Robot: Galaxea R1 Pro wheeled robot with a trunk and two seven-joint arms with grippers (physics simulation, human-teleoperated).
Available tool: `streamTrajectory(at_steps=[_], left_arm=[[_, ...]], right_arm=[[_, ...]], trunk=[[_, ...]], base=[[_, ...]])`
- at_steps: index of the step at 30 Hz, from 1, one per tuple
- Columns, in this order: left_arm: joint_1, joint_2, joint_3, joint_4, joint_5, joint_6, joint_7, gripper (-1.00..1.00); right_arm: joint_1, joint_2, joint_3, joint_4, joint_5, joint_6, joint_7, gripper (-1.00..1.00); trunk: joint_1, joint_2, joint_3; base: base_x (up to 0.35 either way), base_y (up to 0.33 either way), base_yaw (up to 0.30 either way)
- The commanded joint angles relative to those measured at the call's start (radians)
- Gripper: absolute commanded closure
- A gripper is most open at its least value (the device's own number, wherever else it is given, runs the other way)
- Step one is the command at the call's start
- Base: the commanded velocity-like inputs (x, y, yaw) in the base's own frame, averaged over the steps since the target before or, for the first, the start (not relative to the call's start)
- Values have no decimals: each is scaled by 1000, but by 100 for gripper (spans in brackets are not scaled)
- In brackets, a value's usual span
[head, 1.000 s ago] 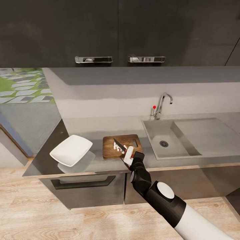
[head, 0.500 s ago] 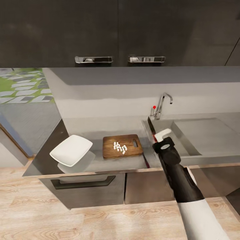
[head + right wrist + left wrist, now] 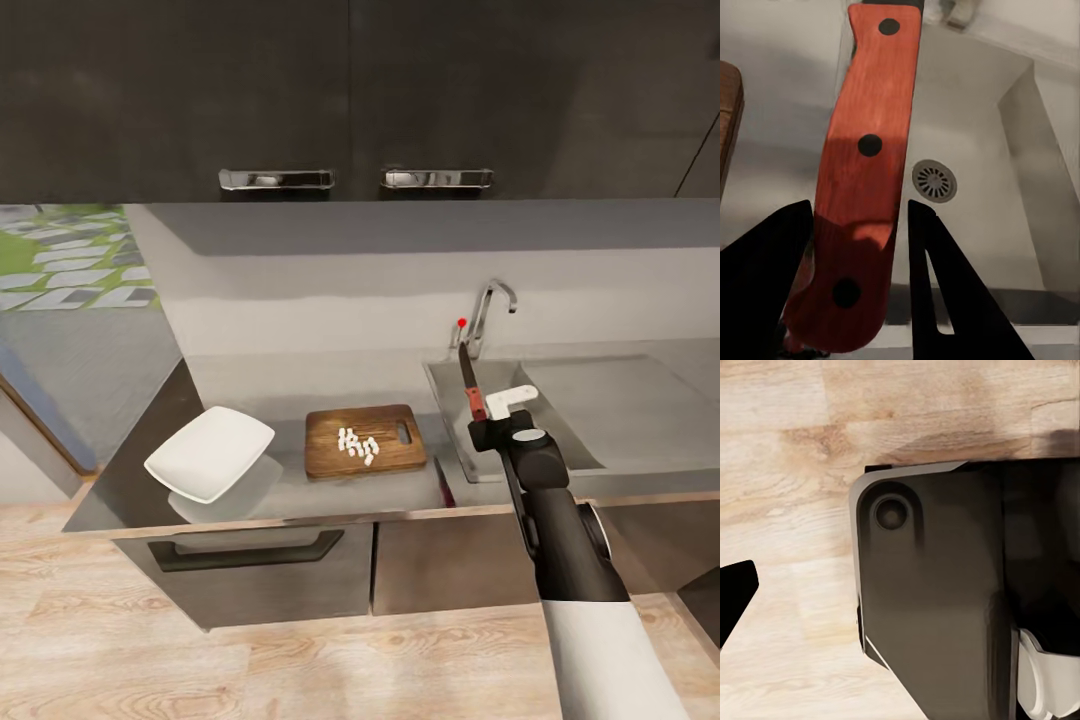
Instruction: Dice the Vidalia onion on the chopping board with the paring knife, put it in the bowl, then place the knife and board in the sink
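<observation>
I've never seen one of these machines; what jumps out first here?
The right claw holds a red-handled paring knife over the grey sink, blade pointing toward the tap. On the counter, white diced onion lies on the brown chopping board, with a white bowl beside it.

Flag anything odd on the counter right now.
The bowl stands flat on the countertop. The diced onion sits on the board, not in the bowl, while the right claw holds the knife over the sink.
</observation>
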Motion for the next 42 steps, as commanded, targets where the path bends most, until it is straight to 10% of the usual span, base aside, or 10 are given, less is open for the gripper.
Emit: streamTrajectory(at_steps=[1,17,24,42], left_arm=[[0,1,-5,-1,8,-1,0,-100],[0,1,-5,-20,8,-1,1,-100],[0,2,-5,-21,8,-1,1,-100],[0,2,-5,-22,8,-1,0,-100]], right_arm=[[-1,1,-1,-1,10,5,9,100],[-1,1,-14,177,-24,2,19,100],[-1,-2,-148,335,-112,-89,13,100],[-1,2,-151,370,-119,-93,11,100]], trunk=[[1,-2,-2],[1,-2,-2],[1,-2,-2],[1,-2,-2]], base=[[208,-167,0],[125,-221,0],[0,-156,0],[210,-2,0]])
